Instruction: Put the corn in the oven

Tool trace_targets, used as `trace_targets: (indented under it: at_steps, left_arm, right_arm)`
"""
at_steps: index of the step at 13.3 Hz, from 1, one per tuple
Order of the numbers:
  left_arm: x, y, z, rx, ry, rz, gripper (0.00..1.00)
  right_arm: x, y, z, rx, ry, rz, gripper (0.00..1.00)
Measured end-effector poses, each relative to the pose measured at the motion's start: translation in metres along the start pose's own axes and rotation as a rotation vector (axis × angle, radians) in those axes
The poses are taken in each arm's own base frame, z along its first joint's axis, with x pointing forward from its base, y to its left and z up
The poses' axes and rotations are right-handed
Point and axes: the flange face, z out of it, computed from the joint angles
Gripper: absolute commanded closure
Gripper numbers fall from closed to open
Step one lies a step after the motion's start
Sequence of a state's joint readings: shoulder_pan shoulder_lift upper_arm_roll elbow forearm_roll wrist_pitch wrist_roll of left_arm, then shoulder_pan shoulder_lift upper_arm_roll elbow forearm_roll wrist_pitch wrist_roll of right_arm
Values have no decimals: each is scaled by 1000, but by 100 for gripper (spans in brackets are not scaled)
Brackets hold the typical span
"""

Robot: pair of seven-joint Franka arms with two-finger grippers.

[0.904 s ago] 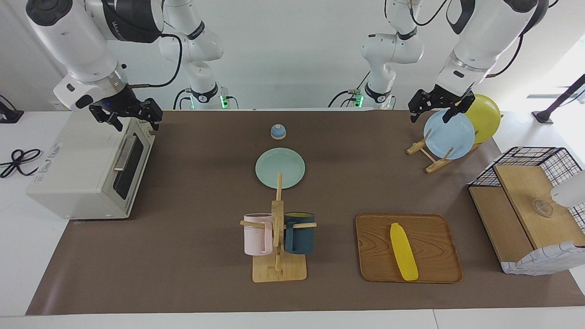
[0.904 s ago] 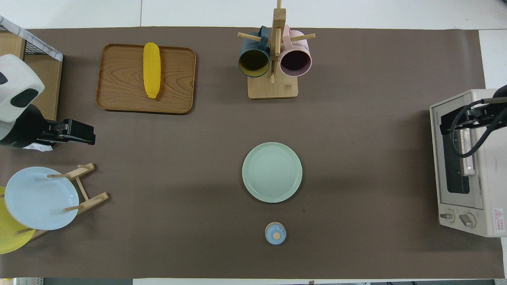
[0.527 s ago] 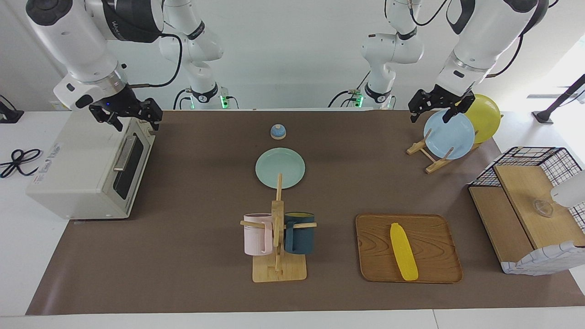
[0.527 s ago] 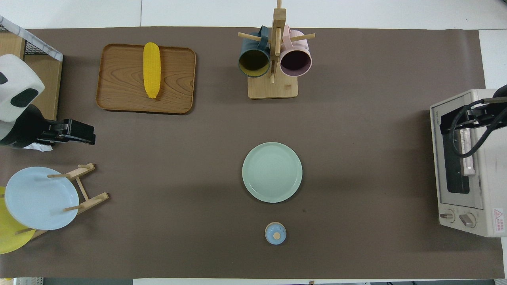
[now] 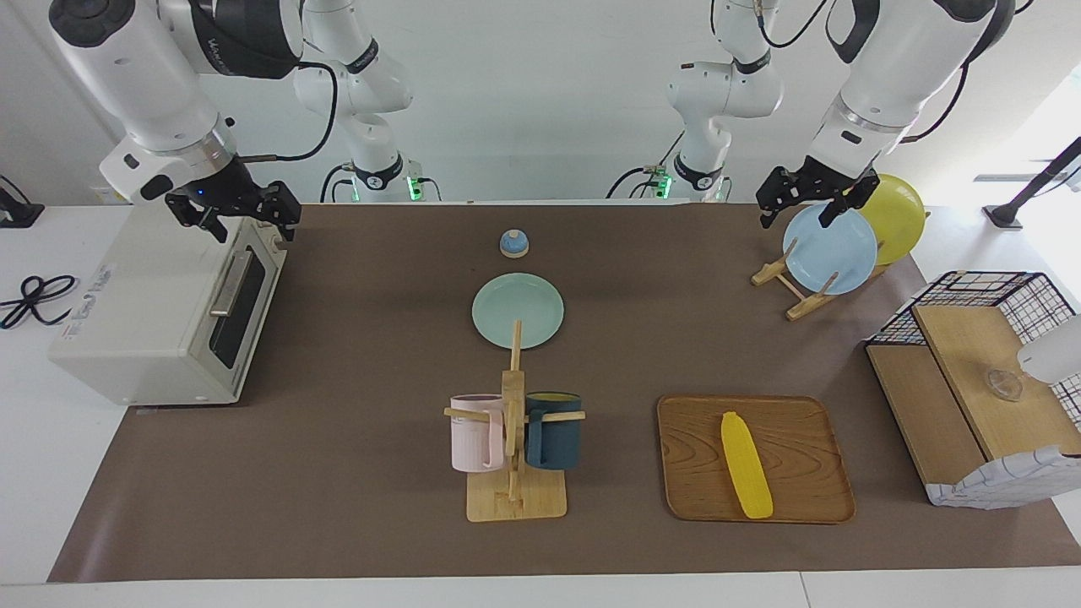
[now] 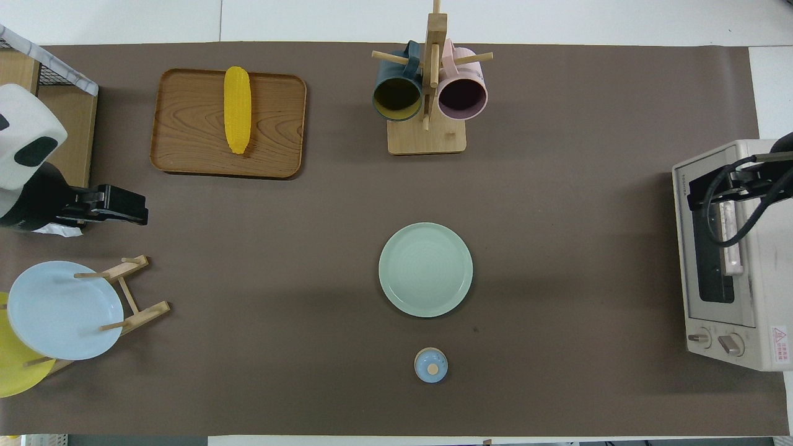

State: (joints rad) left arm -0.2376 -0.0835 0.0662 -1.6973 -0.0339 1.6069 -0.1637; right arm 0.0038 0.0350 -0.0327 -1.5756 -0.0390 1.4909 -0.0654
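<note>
On the tray: the corn [image 5: 746, 465] is lying flat on the wooden tray [image 5: 811, 498], by the desk [image 5: 355, 507] edge farthest from the robots, toward the left arm's end.
Long axis: the cob is running roughly from the robots' edge to the farthest edge, slightly slanted.
Left end effector [image 5: 808, 197]: it is hovering over bare desk beside the plate rack, fingers spread and empty; this arm is judged the nearer one to the corn.
Right end effector [image 5: 234, 210]: it is hanging over the oven's top front edge, fingers spread, holding nothing.
Oven [image 5: 135, 321]: it is sitting at the right arm's end, door shut.
Open room: bare desk is lying between rack and tray; the mug stand [image 5: 515, 447] is standing beside the tray.
</note>
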Motion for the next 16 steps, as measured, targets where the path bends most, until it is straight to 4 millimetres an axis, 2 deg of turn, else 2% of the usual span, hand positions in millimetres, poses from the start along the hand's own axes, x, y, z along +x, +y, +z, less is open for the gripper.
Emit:
trace_targets:
  at_steps: [3,6,9,10,12,16]
  left_arm:
    - [11,4,11,-22,5,-14,0]
    - [46,14,41,-49,-8,-23,0]
    - [107,26,101,-50,-31,-32,0]
    - [126,30,121,-46,-35,-34,0]
    - [160,36,154,-40,-27,-34,0]
    - [214,41,214,-31,2,-34,0]
  right_arm:
    - [0,18,21,0,21,-86,100]
    - [-7,54,60,-79,48,-141,100]
    - [-16,53,108,-130,27,-81,100]
    - [-17,51,116,-130,18,-63,100]
    - [-18,51,122,-144,6,-56,100]
    - [-20,55,128,-199,-11,-44,100]
